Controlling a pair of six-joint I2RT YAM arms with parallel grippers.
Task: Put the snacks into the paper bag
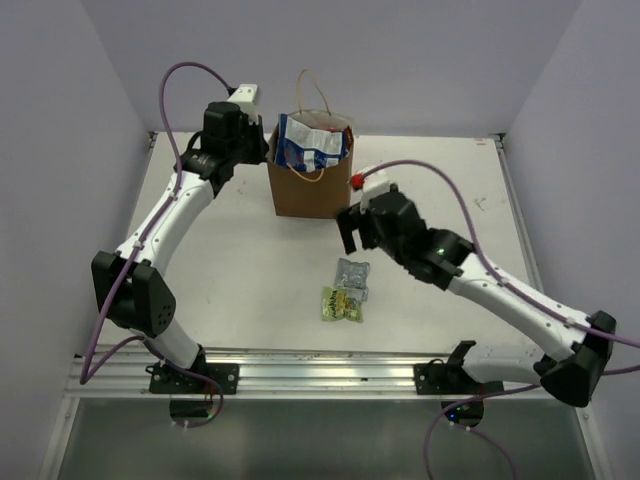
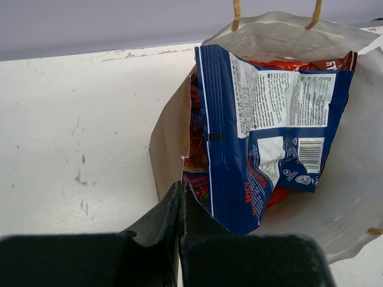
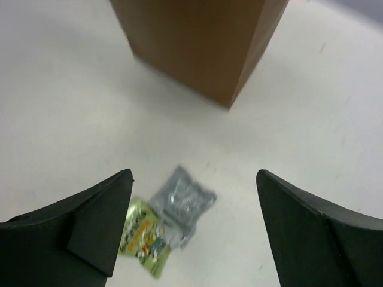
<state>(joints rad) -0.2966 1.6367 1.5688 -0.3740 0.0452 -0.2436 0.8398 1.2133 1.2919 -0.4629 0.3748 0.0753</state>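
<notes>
The brown paper bag (image 1: 305, 190) stands upright at the back middle of the table. A blue-white packet (image 1: 312, 145) sticks out of its open top, with red packets (image 2: 287, 63) behind it. My left gripper (image 1: 262, 140) is shut on the bag's left rim (image 2: 167, 143), its tips (image 2: 181, 188) pinching the paper edge. My right gripper (image 1: 352, 235) is open and empty, hovering in front of the bag (image 3: 203, 42). Below it on the table lie the silver-grey packet (image 3: 182, 200) and the yellow-green packet (image 3: 142, 236), touching each other; both also show in the top view, silver-grey (image 1: 351, 273) and yellow-green (image 1: 343, 304).
One of the bag's tan cord handles (image 2: 236, 15) loops up at its far rim; the other hangs down over its near side. A white table (image 1: 230, 270) is bordered by pale walls at the left, back and right. A metal rail (image 1: 320, 375) runs along the near edge with both arm bases.
</notes>
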